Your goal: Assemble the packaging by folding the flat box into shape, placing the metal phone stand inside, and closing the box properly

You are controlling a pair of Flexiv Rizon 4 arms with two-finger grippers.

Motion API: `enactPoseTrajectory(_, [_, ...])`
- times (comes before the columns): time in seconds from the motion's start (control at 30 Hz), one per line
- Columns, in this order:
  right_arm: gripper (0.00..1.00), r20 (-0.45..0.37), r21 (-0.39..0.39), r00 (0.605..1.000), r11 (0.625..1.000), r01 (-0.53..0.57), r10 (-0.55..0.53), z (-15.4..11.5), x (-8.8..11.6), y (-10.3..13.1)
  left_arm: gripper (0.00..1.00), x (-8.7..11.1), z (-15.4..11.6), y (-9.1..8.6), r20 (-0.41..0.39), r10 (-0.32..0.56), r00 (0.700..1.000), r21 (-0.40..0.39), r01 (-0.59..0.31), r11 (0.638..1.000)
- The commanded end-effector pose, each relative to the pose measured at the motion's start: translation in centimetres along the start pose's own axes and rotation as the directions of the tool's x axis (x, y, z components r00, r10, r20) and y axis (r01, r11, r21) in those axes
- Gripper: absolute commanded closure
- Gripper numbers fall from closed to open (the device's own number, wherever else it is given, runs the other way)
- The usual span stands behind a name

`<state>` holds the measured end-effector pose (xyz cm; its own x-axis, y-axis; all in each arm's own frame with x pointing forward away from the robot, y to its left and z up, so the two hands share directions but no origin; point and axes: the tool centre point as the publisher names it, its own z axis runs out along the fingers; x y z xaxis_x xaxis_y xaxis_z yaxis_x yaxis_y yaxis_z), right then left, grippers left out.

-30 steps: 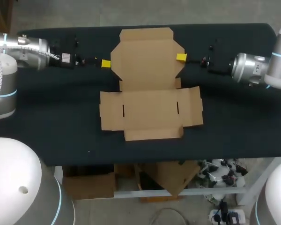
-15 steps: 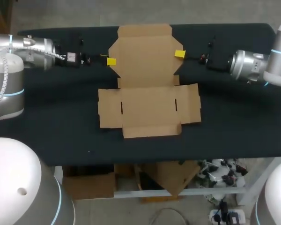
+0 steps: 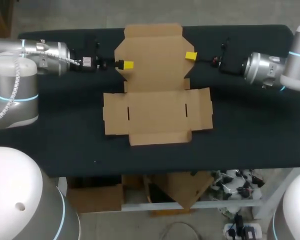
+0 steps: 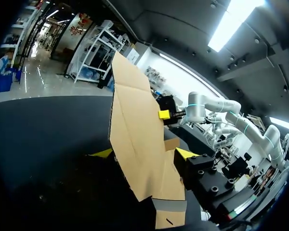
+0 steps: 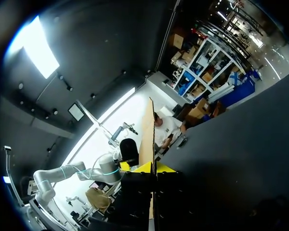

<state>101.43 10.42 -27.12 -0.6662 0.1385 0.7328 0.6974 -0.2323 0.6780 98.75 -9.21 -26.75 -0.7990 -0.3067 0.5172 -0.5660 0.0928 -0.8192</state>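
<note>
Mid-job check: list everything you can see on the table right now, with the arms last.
flat box: one, brown cardboard, unfolded in the middle of the table, its rear panel between the two grippers.
table: one, black top, under the box.
metal phone stand: none in view.
left gripper: one, yellow-tipped, at the left edge of the box's rear panel.
right gripper: one, yellow-tipped, at the right edge of the same panel; the right wrist view shows its tips on either side of the thin cardboard edge.
</note>
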Motion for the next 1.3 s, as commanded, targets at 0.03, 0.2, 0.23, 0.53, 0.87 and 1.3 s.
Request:
enactPoseTrajectory(0.03, [1.0, -0.016, -0.004, 1.0, 1.0, 0.004, -0.004, 0.1, -0.3, 0.1, 0.31, -0.2, 0.6, -0.1, -0.009, 0.002, 1.0, 0.002, -0.002, 1.0])
enactPoseTrajectory(0.2, [1.0, -0.026, -0.005, 1.0, 1.0, 0.009, -0.009, 0.3, -0.3, 0.3, 0.41, -0.1, 1.2, -0.1, -0.02, 0.005, 1.0, 0.003, -0.005, 1.0])
enactPoseTrajectory(0.23, [1.0, -0.028, -0.005, 1.0, 1.0, 0.01, -0.01, 0.4, -0.3, 0.3, 0.43, 0.0, 1.4, -0.1, -0.026, 0.006, 1.0, 0.002, -0.006, 1.0])
enactPoseTrajectory(0.53, [1.0, -0.04, 0.001, 0.999, 1.0, 0.018, -0.018, 1.0, -0.1, 0.6, 0.53, 0.2, 2.5, -0.3, -0.043, 0.015, 0.999, -0.011, -0.016, 1.0])
enactPoseTrajectory(0.87, [1.0, -0.048, 0.005, 0.998, 1.0, 0.031, -0.031, 1.4, 0.3, 0.9, 0.62, 0.4, 3.1, -0.6, -0.054, 0.023, 0.998, -0.013, -0.024, 1.0])
enactPoseTrajectory(1.3, [1.0, -0.055, 0.005, 0.998, 0.999, 0.039, -0.039, 1.5, 0.5, 1.0, 0.97, 0.6, 3.2, -0.4, -0.061, 0.023, 0.998, -0.006, -0.024, 1.0])
